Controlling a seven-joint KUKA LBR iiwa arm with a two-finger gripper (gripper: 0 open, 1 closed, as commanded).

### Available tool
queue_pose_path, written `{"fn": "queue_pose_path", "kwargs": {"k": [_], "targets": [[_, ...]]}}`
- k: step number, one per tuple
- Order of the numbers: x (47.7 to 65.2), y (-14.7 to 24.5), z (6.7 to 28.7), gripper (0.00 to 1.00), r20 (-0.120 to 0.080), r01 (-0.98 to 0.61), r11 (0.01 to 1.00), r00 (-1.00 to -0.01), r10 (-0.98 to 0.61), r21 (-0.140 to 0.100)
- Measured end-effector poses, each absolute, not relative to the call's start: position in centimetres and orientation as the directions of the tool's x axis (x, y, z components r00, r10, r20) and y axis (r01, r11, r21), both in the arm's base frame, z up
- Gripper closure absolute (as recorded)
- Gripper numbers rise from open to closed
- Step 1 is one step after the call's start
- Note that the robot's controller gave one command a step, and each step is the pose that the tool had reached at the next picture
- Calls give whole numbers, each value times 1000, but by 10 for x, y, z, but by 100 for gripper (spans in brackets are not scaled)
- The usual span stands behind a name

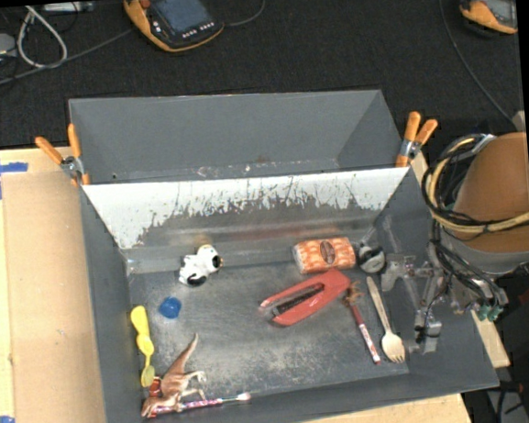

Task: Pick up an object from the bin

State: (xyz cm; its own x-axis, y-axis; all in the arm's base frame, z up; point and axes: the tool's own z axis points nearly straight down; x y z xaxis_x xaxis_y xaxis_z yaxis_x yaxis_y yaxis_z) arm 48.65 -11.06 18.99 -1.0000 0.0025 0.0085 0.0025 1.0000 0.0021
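Gripper [426,316], its opening impossible to tell, hangs at the bin's [115,339] right wall beside a white spoon [381,315]; centre squarely over the handle before descending.

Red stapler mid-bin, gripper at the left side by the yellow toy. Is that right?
No. The red stapler lies mid-bin, but the camera view shows the gripper at the right side, by the pale spoon; the yellow toy is on the left.

pincer [427,328] at right wall of bin [240,144] | beside pale spoon [385,320] | red tool [307,301] mid-floor
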Motion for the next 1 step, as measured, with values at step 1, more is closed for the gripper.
{"fn": "queue_pose_path", "kwargs": {"k": [1], "targets": [[489, -110, 193, 0, 2, 0, 1000, -1000, 0, 1]]}}
